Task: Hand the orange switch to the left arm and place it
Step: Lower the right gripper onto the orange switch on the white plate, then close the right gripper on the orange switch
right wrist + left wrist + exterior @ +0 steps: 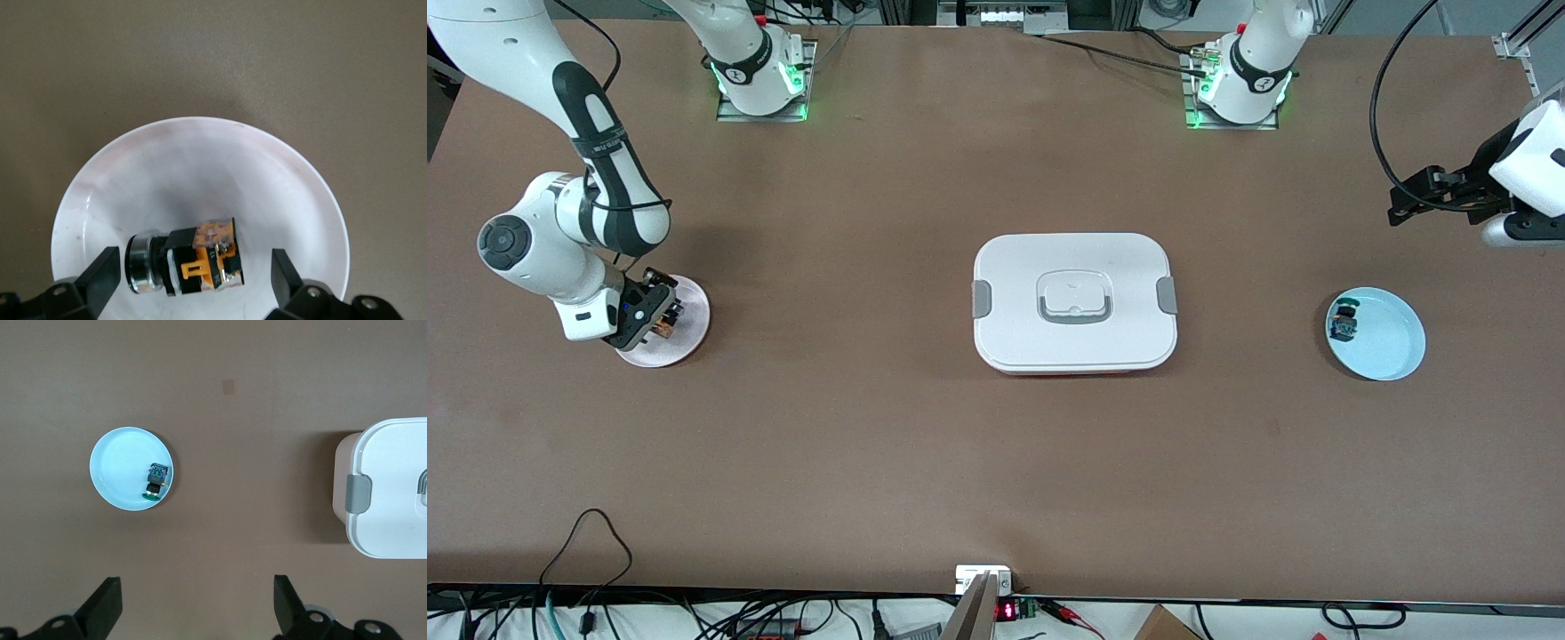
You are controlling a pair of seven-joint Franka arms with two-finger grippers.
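The orange switch lies on its side on a pale pink plate at the right arm's end of the table. My right gripper hangs low over that plate, open. One finger stands on each side of the switch, with a gap on both sides. In the front view the gripper hides most of the switch. My left gripper is open and holds nothing. It is up over bare table at the left arm's end. The white box lies flat in the middle of the table, between the two arms.
A light blue plate lies near the left arm's end and holds a small blue-green and dark component. The left wrist view shows this plate, the component and one clipped end of the box. Cables run along the table's front edge.
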